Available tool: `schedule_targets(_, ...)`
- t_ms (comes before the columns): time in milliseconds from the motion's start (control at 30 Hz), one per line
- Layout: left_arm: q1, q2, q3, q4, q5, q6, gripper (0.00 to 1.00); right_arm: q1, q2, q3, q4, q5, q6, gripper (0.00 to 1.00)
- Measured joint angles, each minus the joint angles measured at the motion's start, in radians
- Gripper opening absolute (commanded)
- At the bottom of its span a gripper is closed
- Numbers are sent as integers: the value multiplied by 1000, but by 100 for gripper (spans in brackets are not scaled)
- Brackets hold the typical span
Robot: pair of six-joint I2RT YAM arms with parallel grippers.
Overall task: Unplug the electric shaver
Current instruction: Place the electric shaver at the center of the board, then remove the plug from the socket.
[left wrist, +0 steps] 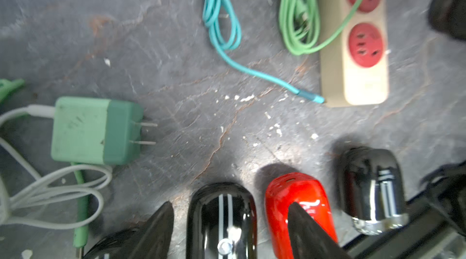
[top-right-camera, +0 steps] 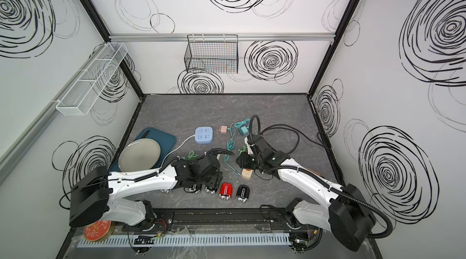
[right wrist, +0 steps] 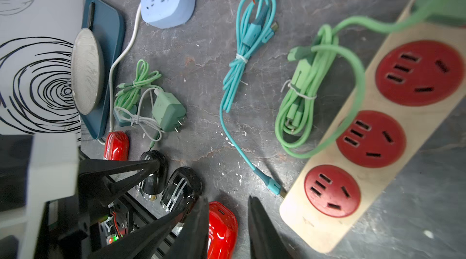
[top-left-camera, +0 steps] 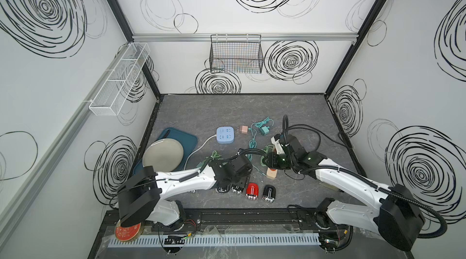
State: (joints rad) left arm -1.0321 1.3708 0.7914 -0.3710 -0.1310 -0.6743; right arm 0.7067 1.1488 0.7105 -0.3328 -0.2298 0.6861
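**Shavers in a row, nothing gripped**

Left pincer (left wrist: 230, 206) stands with its fingers apart, clamped on nothing. A black shaver (left wrist: 222, 220) lies on the table (left wrist: 176, 68) between them, with a gap showing beside one finger. Its other finger crosses in front of the red shaver (left wrist: 297, 194) next in the row, and a second black shaver (left wrist: 370, 184) lies just past that.

Right pincer (right wrist: 228, 199) has its fingers a little apart and holds nothing; the same red shaver shows partly behind one of them. Just ahead of its tips, the teal cable (right wrist: 242, 51) ends with its plug on the table against the end of the beige power strip (right wrist: 363, 179), apart from every shaver. Farther ahead a bundled green cable (right wrist: 300, 104) lies beside the strip, one loop across it. Ahead of the left pincer, off to one side, sits a green charger (left wrist: 95, 130).
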Motion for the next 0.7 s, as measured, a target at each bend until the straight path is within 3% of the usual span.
schedule_targets(233,72,-116,-37,193,42,63,78,-42,-60,137,-100,132,-52,33)
schedule_targets(333,112,-124,-63,241,48,77,80,-72,-49,189,-149,235,-73,42)
schedule_targets(433,121,-138,-91,275,39,90,85,-118,3,262,-203,313,-87,46)
schedule_targets(500,121,-158,-123,313,37,94,98,-146,52,307,-222,352,-91,50)
schedule_targets(700,124,-230,-211,398,33,105,99,-181,204,386,-244,393,-92,54)
